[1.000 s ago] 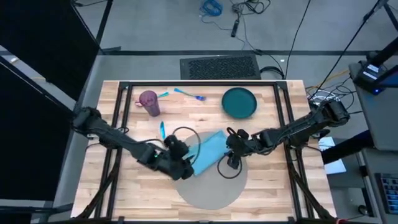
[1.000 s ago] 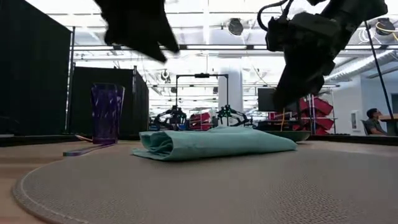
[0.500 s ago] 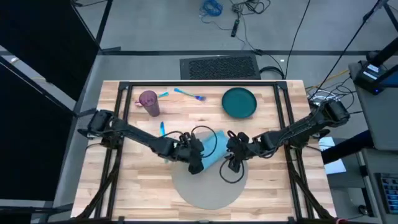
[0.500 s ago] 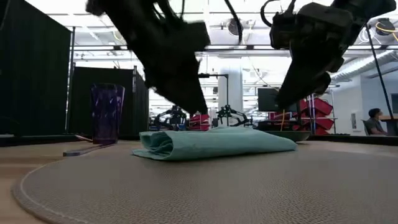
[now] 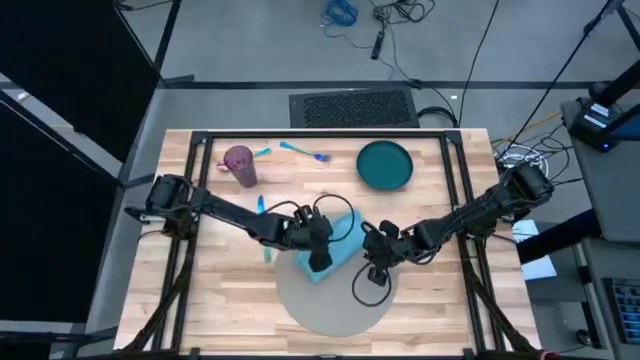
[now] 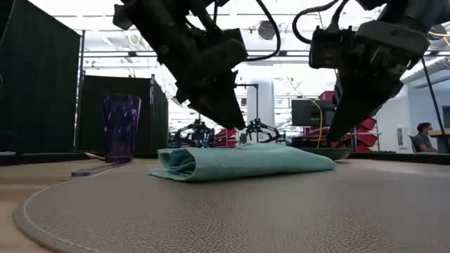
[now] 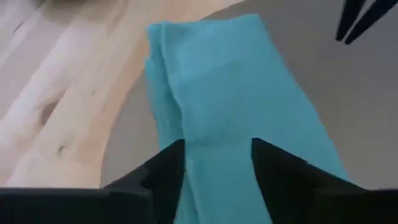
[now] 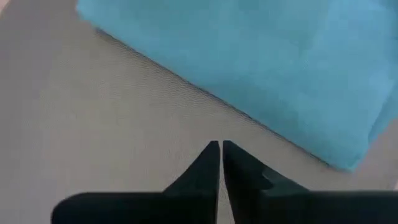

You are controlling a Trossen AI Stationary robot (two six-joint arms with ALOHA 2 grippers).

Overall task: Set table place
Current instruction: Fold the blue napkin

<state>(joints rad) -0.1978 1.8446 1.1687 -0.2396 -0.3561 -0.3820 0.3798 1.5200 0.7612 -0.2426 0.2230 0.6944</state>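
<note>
A folded teal napkin (image 5: 347, 236) lies on the far part of the round grey placemat (image 5: 335, 306), one end reaching over the mat's edge onto the wooden table (image 5: 230, 300). My left gripper (image 7: 217, 163) hangs open just above the napkin (image 7: 236, 93), its fingers pointing down over the cloth itself, clear of it in the low view (image 6: 235, 121). My right gripper (image 8: 221, 149) is shut above bare placemat (image 8: 93, 124), close to the napkin's right-hand long edge (image 8: 261, 56), touching nothing.
A dark teal plate (image 5: 385, 165) sits at the far right of the table. A purple cup (image 5: 240, 165) stands at the far left, with blue cutlery (image 5: 305, 152) beside it and another blue piece (image 5: 262, 210) left of the napkin. The placemat's near half is bare.
My left gripper has swung from the placemat's left edge toward the table's right and far side and come down over the napkin. My right gripper has shifted a little toward the near edge. The napkin has stayed put.
</note>
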